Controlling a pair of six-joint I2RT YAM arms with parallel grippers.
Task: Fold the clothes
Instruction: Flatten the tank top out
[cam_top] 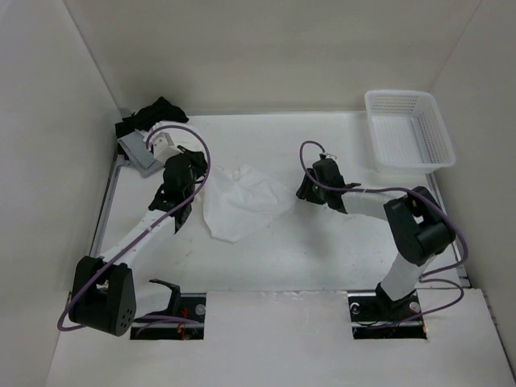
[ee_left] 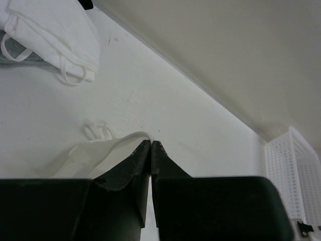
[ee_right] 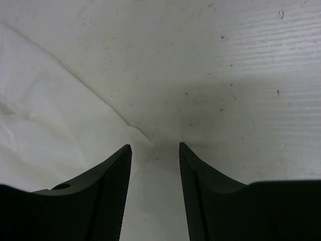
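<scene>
Left to right: one heap of dark garments (cam_top: 149, 118) lies beyond the left gripper (ee_left: 151, 143), whose jaws are closed and appear to pinch an edge of one of two white tops (cam_top: 242, 201), its two strap loops (ee_left: 98, 131) just ahead of the tips. The right gripper (ee_right: 155, 146) stands half open and empty, a corner of the top just ahead of its left jaw, with one basket (cam_top: 401, 93) beyond it to the right. Thin, light and limp, the top would likely sag and crease unless taken at two hem corners.
</scene>
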